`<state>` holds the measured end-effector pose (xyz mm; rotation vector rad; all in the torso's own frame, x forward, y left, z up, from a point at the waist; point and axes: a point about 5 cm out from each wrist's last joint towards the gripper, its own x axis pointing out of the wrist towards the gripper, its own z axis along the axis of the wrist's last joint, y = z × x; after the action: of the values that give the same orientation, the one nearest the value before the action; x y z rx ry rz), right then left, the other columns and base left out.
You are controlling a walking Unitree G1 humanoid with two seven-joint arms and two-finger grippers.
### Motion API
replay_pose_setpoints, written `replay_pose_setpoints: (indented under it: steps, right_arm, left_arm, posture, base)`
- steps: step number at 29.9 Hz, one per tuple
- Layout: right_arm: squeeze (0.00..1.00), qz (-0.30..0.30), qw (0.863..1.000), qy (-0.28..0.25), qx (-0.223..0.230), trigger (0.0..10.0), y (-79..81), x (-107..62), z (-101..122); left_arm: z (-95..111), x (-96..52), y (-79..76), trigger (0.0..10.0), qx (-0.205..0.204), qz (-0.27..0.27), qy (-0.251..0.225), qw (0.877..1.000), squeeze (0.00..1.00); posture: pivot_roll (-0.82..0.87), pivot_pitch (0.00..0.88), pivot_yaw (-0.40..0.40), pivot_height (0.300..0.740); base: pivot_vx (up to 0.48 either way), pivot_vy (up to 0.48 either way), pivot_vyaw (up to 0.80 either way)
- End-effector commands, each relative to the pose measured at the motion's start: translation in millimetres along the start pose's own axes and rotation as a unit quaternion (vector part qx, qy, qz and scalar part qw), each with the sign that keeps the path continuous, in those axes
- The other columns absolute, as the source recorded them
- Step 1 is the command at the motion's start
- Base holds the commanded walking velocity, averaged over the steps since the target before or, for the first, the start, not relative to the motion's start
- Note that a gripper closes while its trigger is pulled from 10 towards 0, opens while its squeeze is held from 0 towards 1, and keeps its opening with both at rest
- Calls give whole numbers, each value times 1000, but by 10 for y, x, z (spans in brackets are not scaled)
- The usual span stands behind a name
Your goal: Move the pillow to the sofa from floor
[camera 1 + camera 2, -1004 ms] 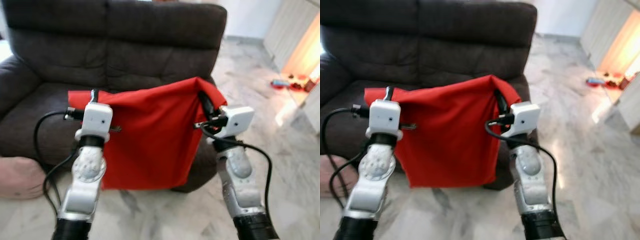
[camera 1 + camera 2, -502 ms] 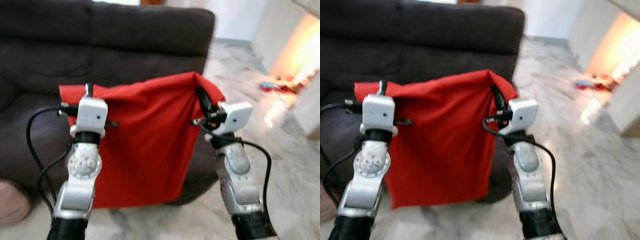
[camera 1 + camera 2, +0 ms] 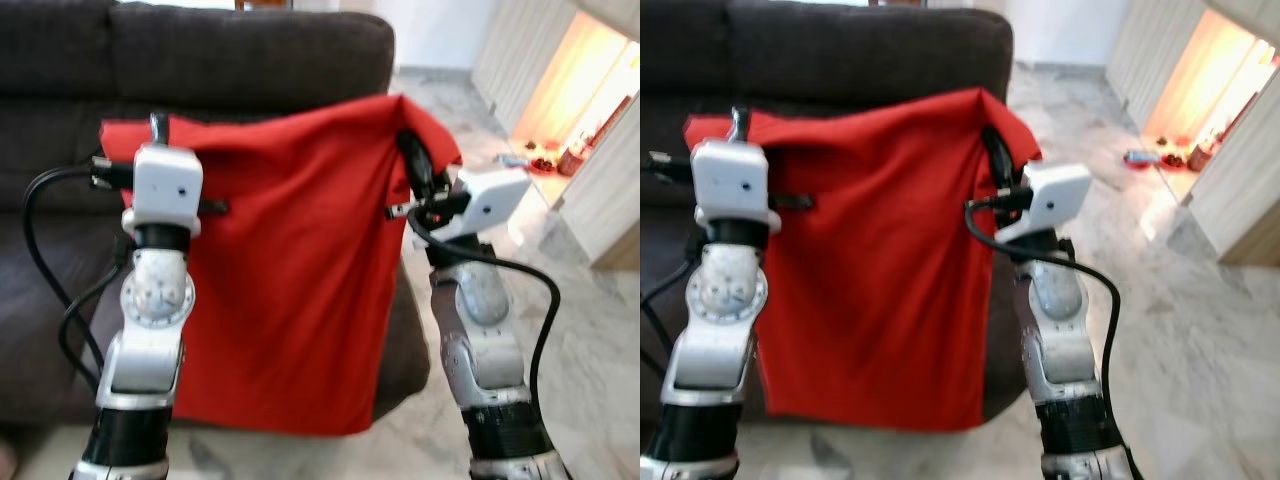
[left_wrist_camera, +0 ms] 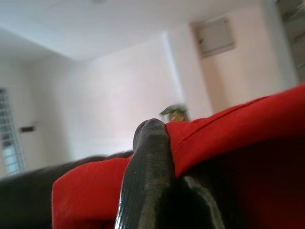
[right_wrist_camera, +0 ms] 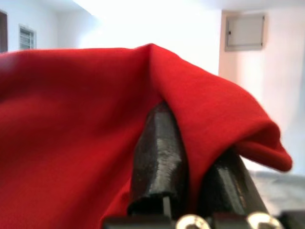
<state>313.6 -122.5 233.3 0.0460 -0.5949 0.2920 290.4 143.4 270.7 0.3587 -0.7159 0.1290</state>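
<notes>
The left gripper [image 3: 158, 135] and right gripper [image 3: 412, 165] each pinch an upper corner of the red pillow [image 3: 290, 270], fingers [image 5: 159, 157] closed with fabric between them, so it hangs in front of the dark sofa [image 3: 240, 55].

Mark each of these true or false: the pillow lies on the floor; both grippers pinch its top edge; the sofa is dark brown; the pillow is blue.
1. The red pillow lies on the floor. False: it hangs in the air in front of the sofa.
2. The left gripper and right gripper each pinch its top edge. True.
3. The sofa is dark brown. True.
4. The pillow is blue. False: it is red.
</notes>
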Motion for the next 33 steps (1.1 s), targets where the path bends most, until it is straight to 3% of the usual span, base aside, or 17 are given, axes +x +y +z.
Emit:
replay_pose_setpoints:
  steps: [1,10,14,28,33]
  right_arm:
    - [0,9,997,-78,0,10000,56,129,326]
    - [0,40,997,-65,1,10000,125,89,289]
    - [0,39,997,-58,20,10000,126,77,266]
    - [0,55,997,-47,8,10000,173,65,236]
    - [0,71,997,-32,2,10000,216,41,171]
  left_arm:
    - [179,64,102,10000,11,19,-44,999,0]
    - [211,76,112,10000,13,23,-45,999,0]
    - [200,68,115,10000,13,23,-42,999,0]
    - [142,24,115,10000,18,17,-26,999,0]
    - [40,-33,45,10000,9,-10,-4,1000,0]
  posture:
    - [23,0,-83,740]
    - [21,0,-87,740]
    - [21,0,-88,740]
    - [23,0,-91,740]
    - [24,0,-91,740]
  base:
    - [382,0,0]
    - [379,0,595]
    - [382,0,0]
    - [372,0,0]
    - [0,0,800]
